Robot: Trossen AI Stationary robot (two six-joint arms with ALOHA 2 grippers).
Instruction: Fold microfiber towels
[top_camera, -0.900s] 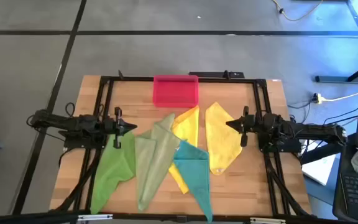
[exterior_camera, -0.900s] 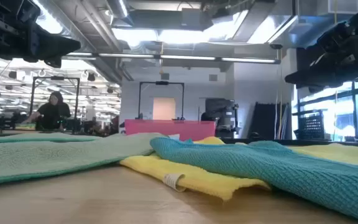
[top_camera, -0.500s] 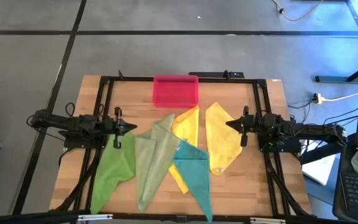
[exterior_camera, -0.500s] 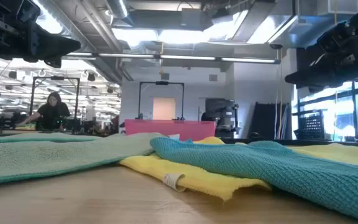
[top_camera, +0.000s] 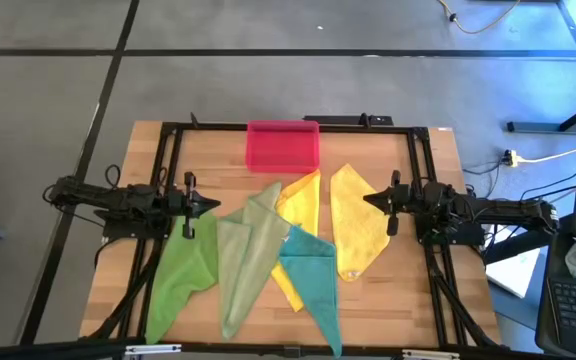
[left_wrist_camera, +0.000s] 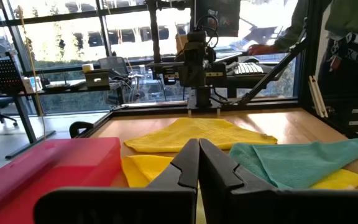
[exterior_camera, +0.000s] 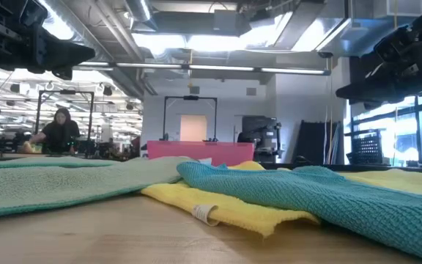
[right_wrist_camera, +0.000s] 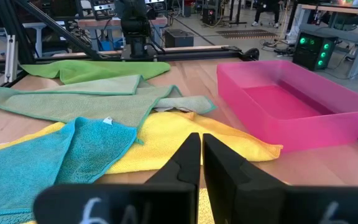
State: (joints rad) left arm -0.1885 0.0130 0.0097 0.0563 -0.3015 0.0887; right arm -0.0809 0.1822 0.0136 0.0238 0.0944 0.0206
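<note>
I see five towels fanned across mid-desk, none folded: bright green towel [top_camera: 186, 275], olive towel [top_camera: 245, 255], teal towel [top_camera: 311, 275], one yellow towel [top_camera: 301, 205] beneath them, another yellow towel [top_camera: 358, 225] apart. Each runs long from the pink tray [top_camera: 282, 146] side toward the near edge. My left pincer [top_camera: 208, 206] hovers closed high over the table near the green one's far tip, nearest. My right pincer [top_camera: 371, 200], closed too, is beside the lone yellow.

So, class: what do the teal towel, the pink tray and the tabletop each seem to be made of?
Teal towel: soft knitted cloth, likely microfiber; a looped weave shows.
Pink tray: probably plastic; smooth, slightly translucent walls.
Tabletop: wood, seemingly butcher block; pale jointed strips with a matte finish.
</note>
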